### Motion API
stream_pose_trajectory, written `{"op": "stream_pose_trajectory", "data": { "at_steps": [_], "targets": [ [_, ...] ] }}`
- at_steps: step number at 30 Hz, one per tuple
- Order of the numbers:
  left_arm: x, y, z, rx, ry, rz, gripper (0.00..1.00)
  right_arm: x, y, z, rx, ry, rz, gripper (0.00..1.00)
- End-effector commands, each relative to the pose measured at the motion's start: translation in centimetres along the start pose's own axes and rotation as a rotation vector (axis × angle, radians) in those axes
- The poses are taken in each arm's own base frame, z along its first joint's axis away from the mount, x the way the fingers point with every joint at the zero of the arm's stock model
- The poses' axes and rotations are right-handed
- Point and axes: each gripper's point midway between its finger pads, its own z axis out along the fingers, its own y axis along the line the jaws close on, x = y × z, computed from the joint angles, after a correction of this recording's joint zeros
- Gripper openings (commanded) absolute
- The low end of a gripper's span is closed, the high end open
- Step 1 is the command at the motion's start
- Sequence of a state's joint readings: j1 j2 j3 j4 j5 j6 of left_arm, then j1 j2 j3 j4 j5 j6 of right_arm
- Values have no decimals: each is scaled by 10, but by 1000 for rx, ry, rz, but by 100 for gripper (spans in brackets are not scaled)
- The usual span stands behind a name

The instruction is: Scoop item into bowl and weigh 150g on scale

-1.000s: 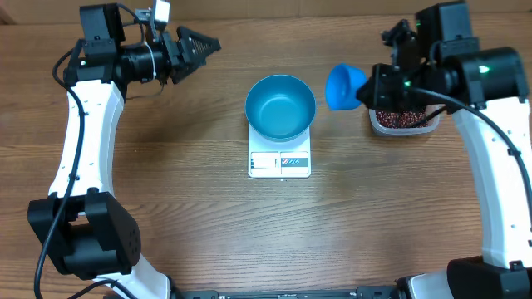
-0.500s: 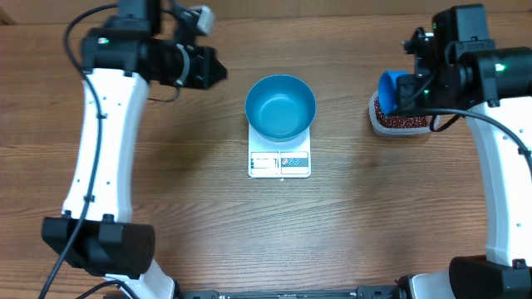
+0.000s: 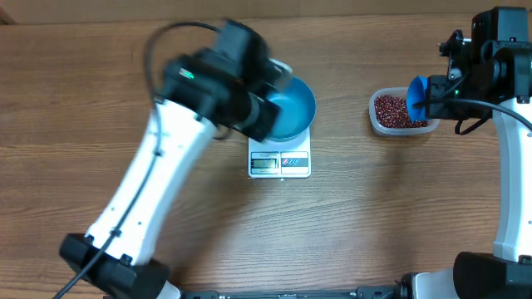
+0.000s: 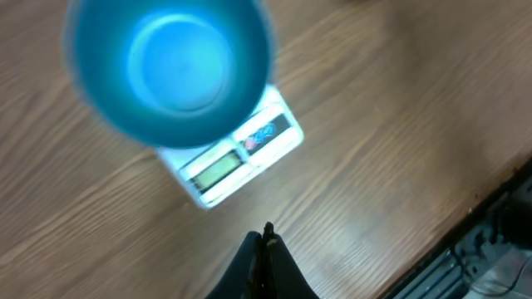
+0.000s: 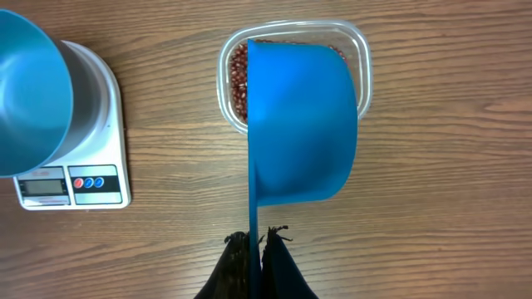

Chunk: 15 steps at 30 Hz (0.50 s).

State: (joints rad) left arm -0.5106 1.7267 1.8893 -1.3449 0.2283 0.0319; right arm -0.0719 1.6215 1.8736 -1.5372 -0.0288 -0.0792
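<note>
Clamping smooth blue scoop (image 5: 303, 116): right gripper (image 5: 256, 241); left gripper (image 4: 264, 241) clenched empty near round bowl (image 4: 170, 66).

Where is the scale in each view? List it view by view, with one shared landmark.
Overhead: scale at centre of picture.
Left wrist: scale just left of centre.
Right wrist: scale at left edge.
Shared landmark: the blue bowl sitting on it.

From overhead we look straight down on the whole table (image 3: 374, 216). The left wrist view faces down from nearer, blurred, perhaps tilted; the right wrist view looks down past its scoop (image 5: 303, 124). All three share the bowl (image 3: 295, 108) and scale (image 3: 280, 163).
</note>
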Motion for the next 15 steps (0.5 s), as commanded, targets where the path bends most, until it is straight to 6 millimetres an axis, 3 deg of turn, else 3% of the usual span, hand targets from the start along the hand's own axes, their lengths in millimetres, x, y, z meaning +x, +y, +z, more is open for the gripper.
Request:
{"op": "stream_pose_trajectory", "data": {
  "at_steps": [1,7,15],
  "targets": [
    [19,-25,41,-72,64,12,4,1,2,-6,-13,-22,-4,4],
    [38,-56,101,-64,65,-9,4,8,2,3,-13,12,-2,4],
    [54,-21,170,-239,-77,-122,4,6,1,5,-13,4,-3,4]
  ]
}}
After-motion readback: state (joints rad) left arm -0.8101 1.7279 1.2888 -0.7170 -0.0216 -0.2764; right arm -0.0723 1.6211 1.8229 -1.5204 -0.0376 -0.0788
